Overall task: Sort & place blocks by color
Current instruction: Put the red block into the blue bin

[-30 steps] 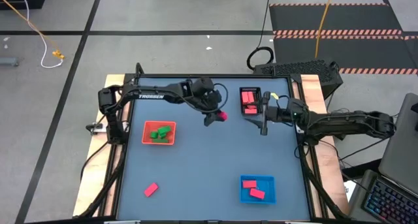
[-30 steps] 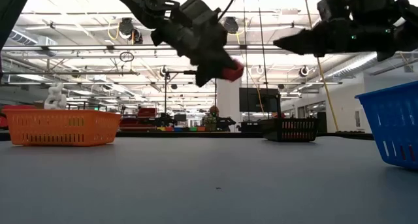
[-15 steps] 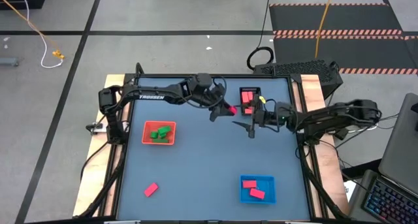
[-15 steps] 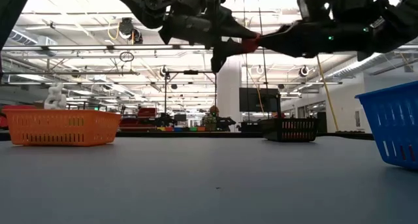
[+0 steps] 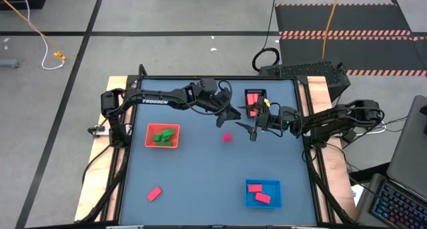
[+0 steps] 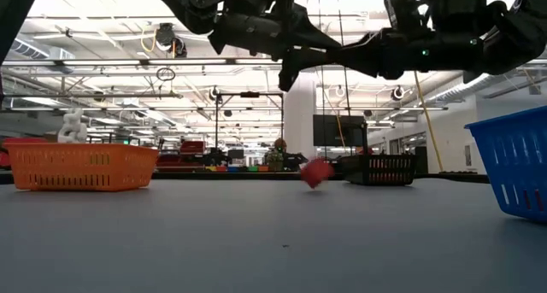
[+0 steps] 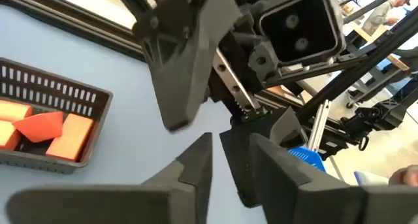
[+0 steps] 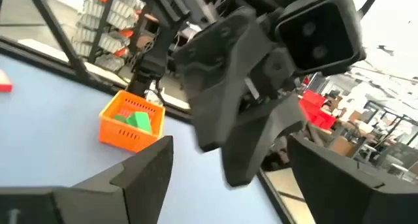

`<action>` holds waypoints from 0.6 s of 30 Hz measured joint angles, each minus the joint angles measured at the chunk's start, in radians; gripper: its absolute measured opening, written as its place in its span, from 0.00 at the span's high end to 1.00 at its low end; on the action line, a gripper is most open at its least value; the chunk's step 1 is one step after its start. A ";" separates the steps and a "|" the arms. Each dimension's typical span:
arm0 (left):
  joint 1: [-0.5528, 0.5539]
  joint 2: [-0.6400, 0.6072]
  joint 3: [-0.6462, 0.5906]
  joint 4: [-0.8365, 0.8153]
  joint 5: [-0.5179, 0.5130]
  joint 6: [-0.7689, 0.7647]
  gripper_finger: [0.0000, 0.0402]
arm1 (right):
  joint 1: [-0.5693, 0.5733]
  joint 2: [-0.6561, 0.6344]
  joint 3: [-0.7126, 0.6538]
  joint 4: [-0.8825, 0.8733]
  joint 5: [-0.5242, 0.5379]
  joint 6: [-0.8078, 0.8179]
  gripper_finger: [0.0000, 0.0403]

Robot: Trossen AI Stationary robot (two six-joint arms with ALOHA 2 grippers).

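1. The left gripper (image 5: 223,117) is hanging above the middle of the table's (image 5: 200,182) far half, with nothing between its fingers; whether they are apart or together is not clear.
2. The right gripper (image 5: 248,129) is pointing at it from close by, fingers spread wide and holding nothing.
3. A small pink block (image 5: 227,137) is showing loose below and between the two grippers; in the low view it (image 6: 316,172) is tumbling, right at the table surface.
4. Green blocks (image 5: 161,135) are lying in the orange tray (image 5: 175,143) on the left.
5. Red blocks (image 5: 254,111) are lying in the black tray (image 5: 254,91) at the far edge.
6. More red blocks (image 5: 259,193) are resting in the blue tray (image 5: 275,202) near the front right.
7. One red block (image 5: 154,193) is lying alone on the table at the front left, well apart from every tray.
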 joint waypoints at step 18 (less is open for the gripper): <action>-0.055 0.000 0.000 -0.695 -0.070 0.332 0.75 | -0.012 -0.031 0.000 -0.112 0.098 0.199 0.33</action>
